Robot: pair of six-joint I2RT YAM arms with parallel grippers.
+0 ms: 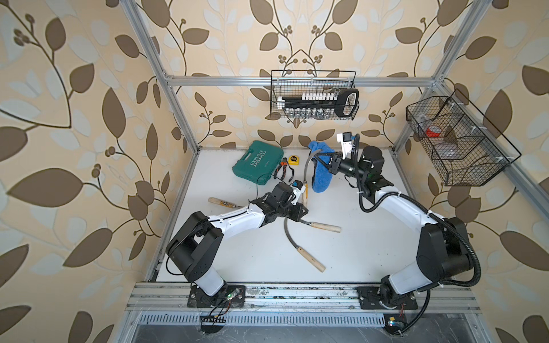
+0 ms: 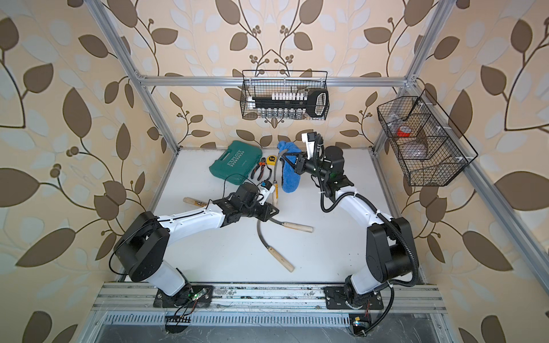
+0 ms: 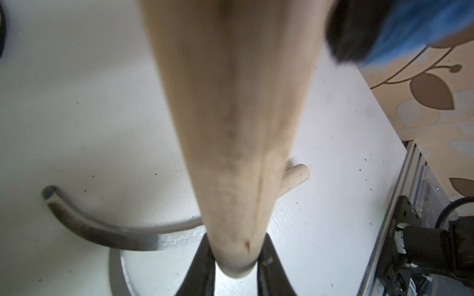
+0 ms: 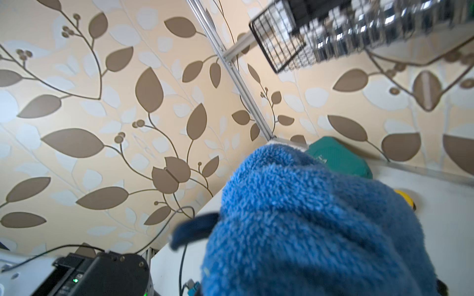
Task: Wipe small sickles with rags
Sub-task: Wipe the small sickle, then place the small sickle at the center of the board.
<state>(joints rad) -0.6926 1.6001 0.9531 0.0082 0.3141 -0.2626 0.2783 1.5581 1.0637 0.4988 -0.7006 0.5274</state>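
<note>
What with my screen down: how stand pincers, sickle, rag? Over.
Left pincer shut on sickle handle. Right pincer shut on rag, at the blade. Other sickles on table, not in the way.

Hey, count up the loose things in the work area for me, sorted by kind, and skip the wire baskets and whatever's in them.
Sickles: 4
Blue cloth: 1
Teal case: 1
Pliers: 1
Tape measure: 1
Total: 8
</note>
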